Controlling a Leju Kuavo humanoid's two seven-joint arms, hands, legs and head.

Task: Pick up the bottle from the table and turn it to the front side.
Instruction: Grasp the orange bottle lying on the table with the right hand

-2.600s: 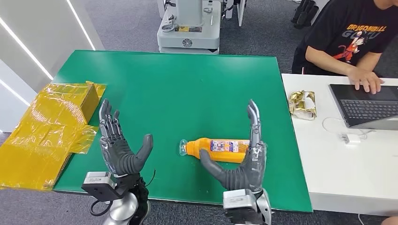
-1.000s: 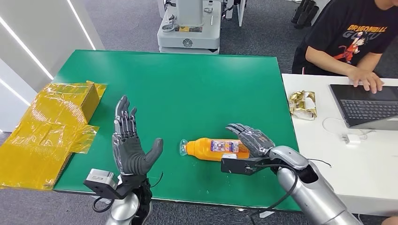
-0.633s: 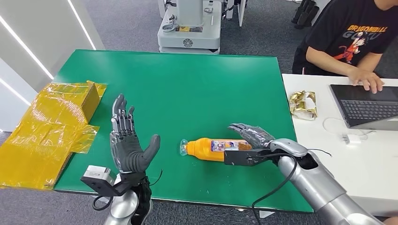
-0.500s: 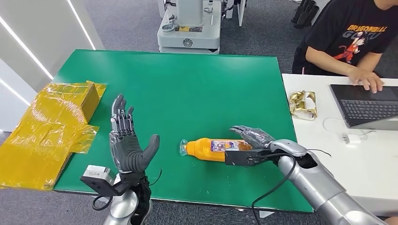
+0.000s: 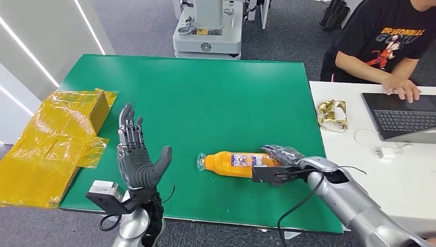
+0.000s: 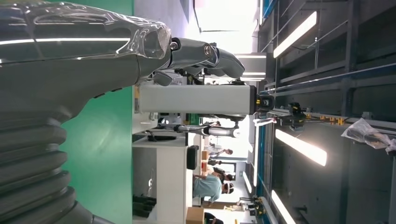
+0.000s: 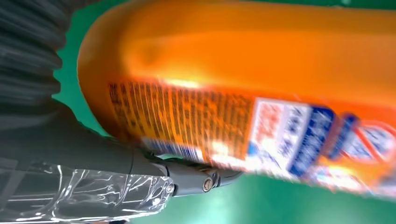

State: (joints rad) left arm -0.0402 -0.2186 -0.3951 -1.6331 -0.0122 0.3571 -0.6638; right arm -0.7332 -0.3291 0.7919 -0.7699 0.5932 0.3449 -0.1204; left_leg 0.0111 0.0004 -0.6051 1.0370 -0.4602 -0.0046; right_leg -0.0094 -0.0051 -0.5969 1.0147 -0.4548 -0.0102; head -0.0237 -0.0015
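Head view: an orange bottle (image 5: 236, 163) lies on its side near the front edge of the green tabletop (image 5: 205, 98), clear cap toward the robot's left and label facing up. The right robot hand (image 5: 280, 156) is draped over the bottle's base end, fingers reaching along its far side; whether they have closed into a firm hold cannot be told from here. The left robot hand (image 5: 134, 157) stands upright well apart from the cap, palm facing the bottle, fingers open and holding nothing. Yellow wrapping (image 5: 54, 141) sits at the tabletop's left edge, and a person (image 5: 385, 43) types at a laptop (image 5: 403, 116) on the white desk beside it.

Left wrist view: the left robot hand's fingers reach into open air, the hall beyond it.

Right wrist view: the bottle's base and label press close against the right robot hand's palm, with a dark finger (image 7: 196, 179) tucked under the curve.

The step looks like the grasp, lift not yet begun. Next comes a secure closing of the fingers, then a lift off the tabletop and a turn of the wrist.
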